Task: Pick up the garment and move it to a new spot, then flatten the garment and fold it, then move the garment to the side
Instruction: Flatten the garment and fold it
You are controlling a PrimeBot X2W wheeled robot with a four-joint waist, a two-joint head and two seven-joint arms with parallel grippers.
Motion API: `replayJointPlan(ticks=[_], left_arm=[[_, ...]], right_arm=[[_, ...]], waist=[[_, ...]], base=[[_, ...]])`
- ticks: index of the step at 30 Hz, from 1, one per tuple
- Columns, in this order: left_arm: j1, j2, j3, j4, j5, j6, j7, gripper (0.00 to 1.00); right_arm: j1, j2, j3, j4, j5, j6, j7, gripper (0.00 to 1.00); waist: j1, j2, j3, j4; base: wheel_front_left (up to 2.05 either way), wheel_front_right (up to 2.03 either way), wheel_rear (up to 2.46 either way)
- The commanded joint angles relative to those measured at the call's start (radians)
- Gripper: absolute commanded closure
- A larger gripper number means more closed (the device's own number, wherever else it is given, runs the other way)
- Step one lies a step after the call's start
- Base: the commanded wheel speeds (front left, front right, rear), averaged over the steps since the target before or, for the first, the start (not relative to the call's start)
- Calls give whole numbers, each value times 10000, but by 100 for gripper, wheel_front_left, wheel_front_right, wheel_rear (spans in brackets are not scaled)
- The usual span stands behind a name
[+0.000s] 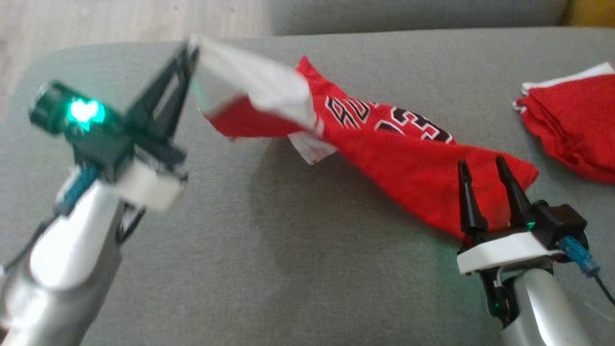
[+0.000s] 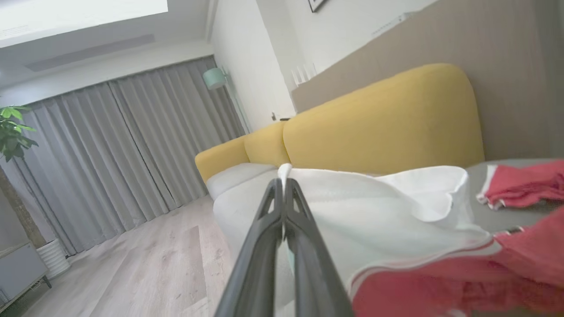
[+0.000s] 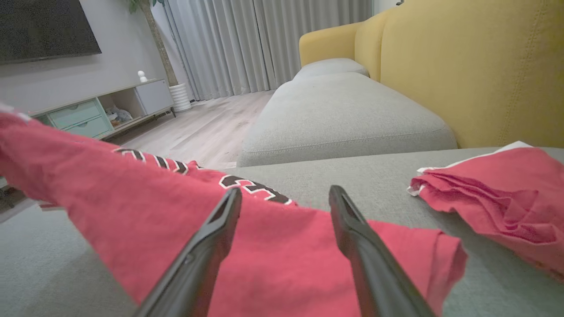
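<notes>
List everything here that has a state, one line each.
jersey: stretched out, one end lifted, the other on the grey cushion.
left gripper: shut on the jersey's white edge, holding that end up.
right gripper: open, fingers apart at the jersey's red end.
second red garment: loosely folded, lying on the cushion, apart from the jersey.

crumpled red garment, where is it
Head view, far right: the garment lies on the grey sofa cushion, right of the right gripper, apart from the lettered red jersey.
</notes>
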Motion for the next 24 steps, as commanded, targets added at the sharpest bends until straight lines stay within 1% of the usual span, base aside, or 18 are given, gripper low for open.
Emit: replayJointPlan(ticks=[1,6,11,14,16,17,18,19,21,22,24], left_arm=[[44,634,303,-377,41,-38,-40,100],[1438,1844,-321,-913,67,-52,-41,100],[2498,2897,-1455,-1104,380,-55,-41,100],[2858,3303,-2093,-981,538,-55,23,100],[3005,3388,-2337,-664,568,-56,256,100],[3052,3371,-2421,-503,564,-56,364,70],[3081,3304,-2429,-337,525,3,456,18],[3105,3207,-2402,-169,455,105,557,0],[3083,2961,-2254,138,331,456,689,0],[3083,2961,-2254,138,331,456,689,0],[2999,2595,-1968,326,90,908,666,0]], right_arm=[[18,-28,174,-246,3,-7,-109,0],[155,-28,43,-152,49,-7,-109,0],[253,-28,56,-41,120,-7,-109,0],[267,-28,57,-31,133,-7,-109,0],[265,-28,76,-36,124,-7,-109,0],[262,-28,91,-36,119,-7,-109,0],[256,-28,109,-41,116,-7,-109,0],[251,-28,128,-50,115,-7,-109,0],[249,-28,156,-84,114,-7,-109,0],[249,-28,156,-84,114,-7,-109,0],[281,-28,171,-136,112,-7,-109,0]], waist=[[2,0,-239,269],[2,0,-564,660],[2,0,-936,880],[2,0,-1057,937],[2,0,-1105,944],[2,0,-1119,935],[2,0,-1125,918],[2,0,-1123,894],[2,0,-1101,824],[2,0,-1101,824],[2,0,-1067,744]], base=[[0,0,0],[0,0,0],[0,0,0],[0,0,0],[0,0,0],[0,0,0],[0,0,0],[0,0,0],[0,0,0],[0,0,0],[0,0,0]])
